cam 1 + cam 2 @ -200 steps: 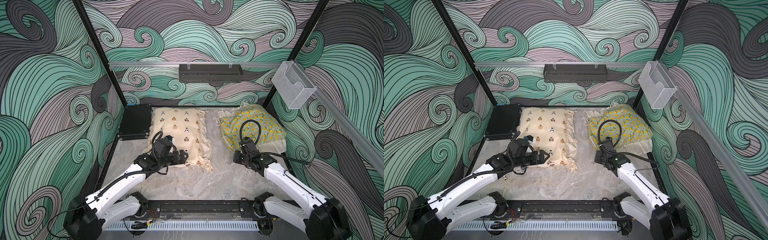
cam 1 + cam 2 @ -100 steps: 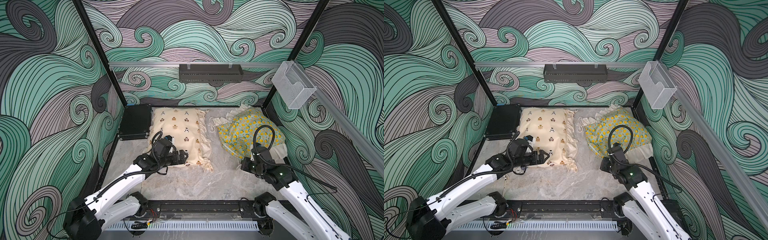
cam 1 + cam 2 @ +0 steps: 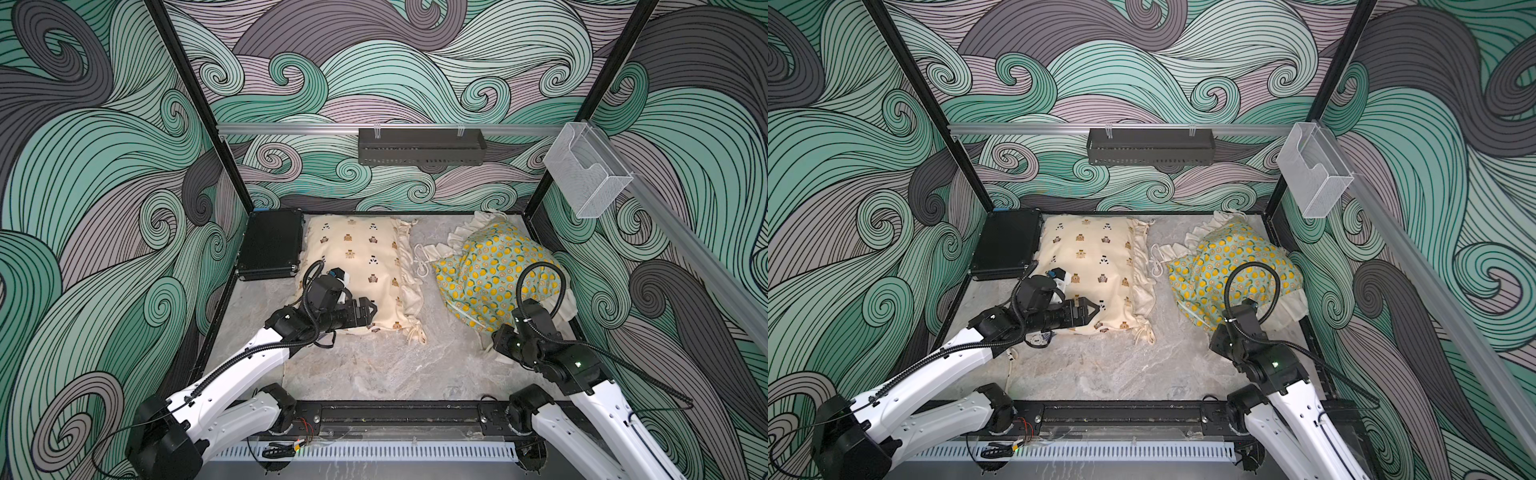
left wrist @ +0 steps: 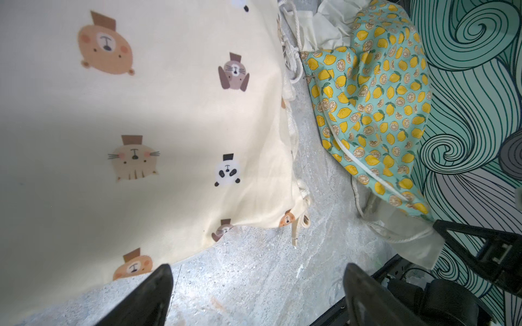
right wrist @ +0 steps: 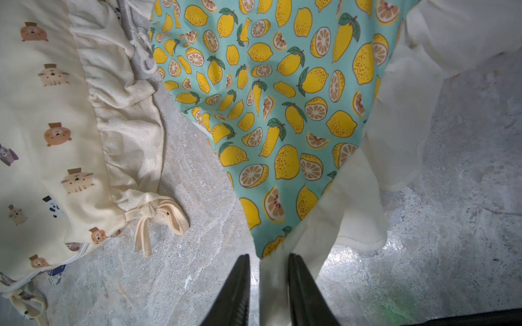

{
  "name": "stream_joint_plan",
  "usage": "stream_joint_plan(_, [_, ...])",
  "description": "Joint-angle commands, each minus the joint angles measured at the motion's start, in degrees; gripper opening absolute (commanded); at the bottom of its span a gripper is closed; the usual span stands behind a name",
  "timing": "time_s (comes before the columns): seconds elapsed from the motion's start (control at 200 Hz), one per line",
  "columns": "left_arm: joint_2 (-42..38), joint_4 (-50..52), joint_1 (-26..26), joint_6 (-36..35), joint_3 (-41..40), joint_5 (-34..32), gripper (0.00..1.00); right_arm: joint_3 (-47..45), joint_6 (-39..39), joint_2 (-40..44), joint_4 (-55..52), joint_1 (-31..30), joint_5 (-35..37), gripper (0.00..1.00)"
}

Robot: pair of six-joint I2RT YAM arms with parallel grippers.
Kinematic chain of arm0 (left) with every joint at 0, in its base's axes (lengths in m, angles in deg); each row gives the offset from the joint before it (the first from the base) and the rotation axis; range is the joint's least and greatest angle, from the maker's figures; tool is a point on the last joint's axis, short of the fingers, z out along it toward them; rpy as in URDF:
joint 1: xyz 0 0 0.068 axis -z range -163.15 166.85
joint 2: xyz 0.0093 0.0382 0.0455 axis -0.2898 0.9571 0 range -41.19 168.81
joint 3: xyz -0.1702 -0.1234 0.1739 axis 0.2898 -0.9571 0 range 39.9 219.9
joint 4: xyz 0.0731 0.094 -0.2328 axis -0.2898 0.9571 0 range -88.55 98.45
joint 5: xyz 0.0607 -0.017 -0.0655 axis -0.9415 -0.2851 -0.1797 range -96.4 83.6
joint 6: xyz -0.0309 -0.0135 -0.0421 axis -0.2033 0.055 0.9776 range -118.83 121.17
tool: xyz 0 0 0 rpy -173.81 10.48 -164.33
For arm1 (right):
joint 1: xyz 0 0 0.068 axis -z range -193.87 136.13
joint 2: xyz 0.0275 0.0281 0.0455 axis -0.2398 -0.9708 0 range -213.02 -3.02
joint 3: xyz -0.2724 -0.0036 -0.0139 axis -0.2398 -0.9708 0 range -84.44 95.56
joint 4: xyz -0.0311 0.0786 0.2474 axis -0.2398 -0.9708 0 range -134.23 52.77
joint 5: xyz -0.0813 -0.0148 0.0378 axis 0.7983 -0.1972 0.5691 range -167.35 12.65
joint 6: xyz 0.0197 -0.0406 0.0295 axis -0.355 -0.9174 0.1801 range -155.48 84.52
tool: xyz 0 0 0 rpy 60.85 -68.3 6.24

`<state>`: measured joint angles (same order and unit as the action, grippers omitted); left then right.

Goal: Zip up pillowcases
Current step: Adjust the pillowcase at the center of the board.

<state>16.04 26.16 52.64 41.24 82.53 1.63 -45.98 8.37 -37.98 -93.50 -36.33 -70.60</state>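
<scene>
Pillowcases lie side by side toward the far end of the marble tabletop [image 3: 374,365]. The cream pillowcase [image 3: 357,257] with animal prints is left of centre, just beside a black case [image 3: 270,245]. The lemon pillowcase [image 3: 494,270] is bunched up at the far right. The left hand [image 3: 373,309] is at the cream one's near edge, released, its fingers spread wide. The right hand [image 5: 268,256] sits at the lemon one's near corner, and the pale ruffle [image 5: 353,197] runs between its narrowly parted fingers. Whether they pinch the fabric cannot be told.
</scene>
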Motion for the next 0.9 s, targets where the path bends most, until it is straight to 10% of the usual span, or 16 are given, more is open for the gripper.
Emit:
stream_joint_plan(0.0, [0.8,-0.5,0.4,-0.6,2.7,0.3,0.93,3.8,-1.5,-2.9,0.9,0.4,3.4,0.41])
stream_joint_plan(0.475, [10.9,-3.0,0.4,-3.0,10.2,1.4,0.93,16.1,-6.3,-34.7,23.7,0.5,1.6,0.79])
stream_joint_plan(0.896, [18.0,-6.1,0.3,-4.9,14.7,-3.1,0.93,32.9,2.8,-61.2,25.2,0.3,13.5,0.85])
